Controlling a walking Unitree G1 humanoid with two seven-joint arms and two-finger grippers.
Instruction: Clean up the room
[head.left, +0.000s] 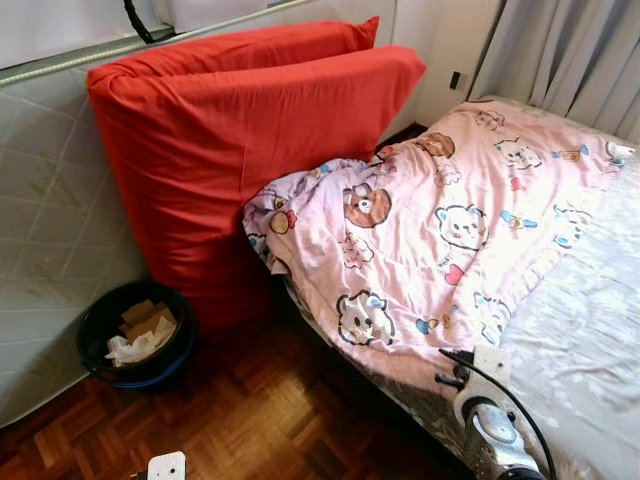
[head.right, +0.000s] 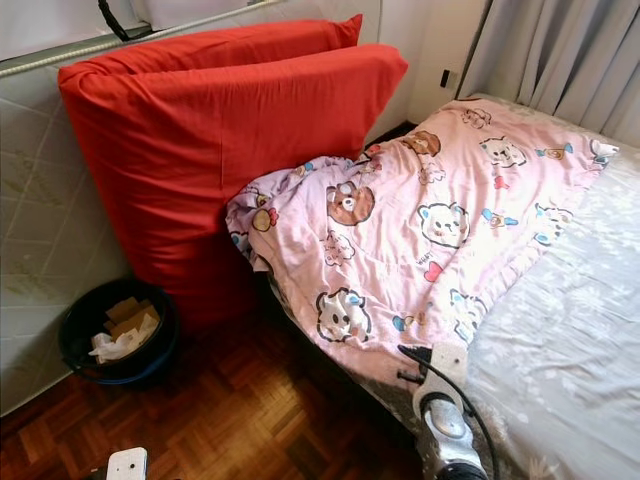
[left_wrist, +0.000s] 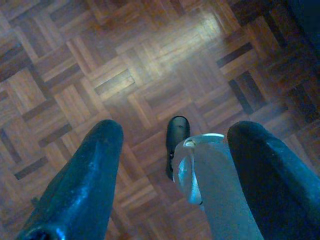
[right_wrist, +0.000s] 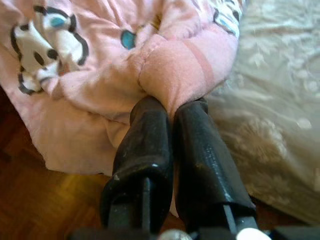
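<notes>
A pink blanket (head.left: 440, 210) printed with cartoon bears lies crumpled over the near corner of the bed, its edge hanging toward the floor. In the right wrist view my right gripper (right_wrist: 172, 107) is shut on a fold of the pink blanket's edge (right_wrist: 175, 70), which bulges out just past the fingertips. The silver right arm (head.left: 490, 425) reaches in at the bed's front corner. My left gripper (left_wrist: 175, 137) hangs open over the parquet floor (left_wrist: 150, 60), holding nothing.
Two big red cushions (head.left: 220, 150) lean against an upright mattress (head.left: 50, 220) on the left. Below them on the parquet stands a black bin (head.left: 135, 335) with paper scraps. The bed's pale sheet (head.left: 590, 330) lies bare at right, grey curtains (head.left: 570, 50) behind.
</notes>
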